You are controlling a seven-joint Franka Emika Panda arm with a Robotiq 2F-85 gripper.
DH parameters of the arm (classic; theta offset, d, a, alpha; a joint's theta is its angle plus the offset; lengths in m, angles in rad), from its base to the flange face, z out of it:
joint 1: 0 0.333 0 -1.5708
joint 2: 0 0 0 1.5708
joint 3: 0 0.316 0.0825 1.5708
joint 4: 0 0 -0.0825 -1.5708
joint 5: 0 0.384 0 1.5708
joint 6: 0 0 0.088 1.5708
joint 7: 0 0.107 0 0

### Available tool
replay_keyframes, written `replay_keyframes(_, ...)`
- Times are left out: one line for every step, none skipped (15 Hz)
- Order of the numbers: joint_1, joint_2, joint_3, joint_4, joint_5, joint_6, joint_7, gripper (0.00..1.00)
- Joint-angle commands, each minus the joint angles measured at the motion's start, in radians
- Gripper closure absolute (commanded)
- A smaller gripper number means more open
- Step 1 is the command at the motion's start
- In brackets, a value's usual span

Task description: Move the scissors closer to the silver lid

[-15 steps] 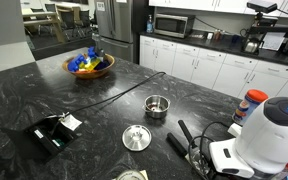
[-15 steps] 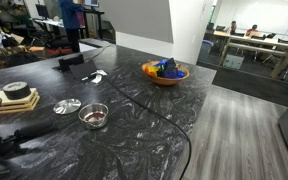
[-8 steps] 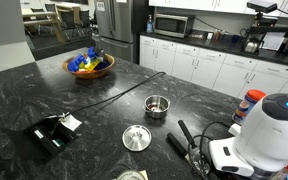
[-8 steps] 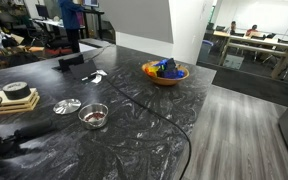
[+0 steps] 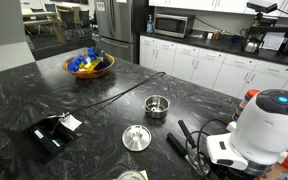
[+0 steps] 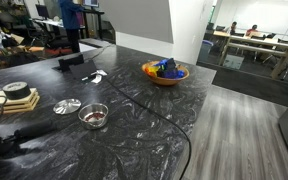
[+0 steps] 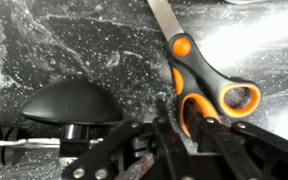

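Spreading across both exterior views, the black white-veined stone counter carries everything. At the lower right of an exterior view stands the robot's bulky white rounded arm housing, cut off by the frame edge and hiding the counter behind it. A wooden bowl of bright blue and yellow pieces sits at the upper left, and a thin black cable runs from a black box at the left toward the upper centre. The small deep steel pot stands mid-frame, with the flat round silver lid just beside it, lower centre, knob up. A black long-handled tool lies between the lid and the arm.

The slim scissors with orange-and-black handle loops and a grey blade are clear only in the wrist view — right of centre, flat on the stone, blade running off the top edge. In the exterior views they are too small and too close to the arm to make out. A black domed object fills the lower left of the wrist view; what it is I cannot tell.

The dark gripper enters from the bottom edge, its fingers narrow on either side of the nearer orange loop — whether they actually pinch it cannot be told.
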Motion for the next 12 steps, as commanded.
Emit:
replay_keyframes(-0.024, 0.004, -0.004, -0.011, 0.034, 0.035, -0.018, 0.99)
replay_keyframes(-0.030, 0.000, -0.008, -0.011, 0.043, 0.037, -0.020, 1.00)
replay_keyframes(-0.035, -0.003, -0.011, -0.010, 0.054, 0.038, -0.022, 1.00)
replay_keyframes(-0.041, -0.008, -0.013, -0.011, 0.062, 0.037, -0.023, 0.98)
replay_keyframes(-0.046, -0.010, -0.015, -0.011, 0.069, 0.038, -0.023, 0.98)
replay_keyframes(-0.051, -0.014, -0.016, -0.012, 0.077, 0.037, -0.022, 0.98)
replay_keyframes(-0.054, -0.020, -0.016, -0.013, 0.085, 0.036, -0.022, 0.98)
replay_keyframes(-0.055, -0.028, -0.017, -0.011, 0.095, 0.031, -0.022, 0.98)
replay_keyframes(-0.057, -0.039, -0.017, -0.008, 0.101, 0.022, -0.019, 0.98)
replay_keyframes(-0.059, -0.052, -0.018, -0.003, 0.106, 0.013, -0.014, 0.98)
replay_keyframes(-0.056, -0.069, -0.021, 0.005, 0.117, 0.000, -0.015, 0.98)
replay_keyframes(-0.055, -0.084, -0.023, 0.012, 0.119, -0.004, -0.012, 0.98)
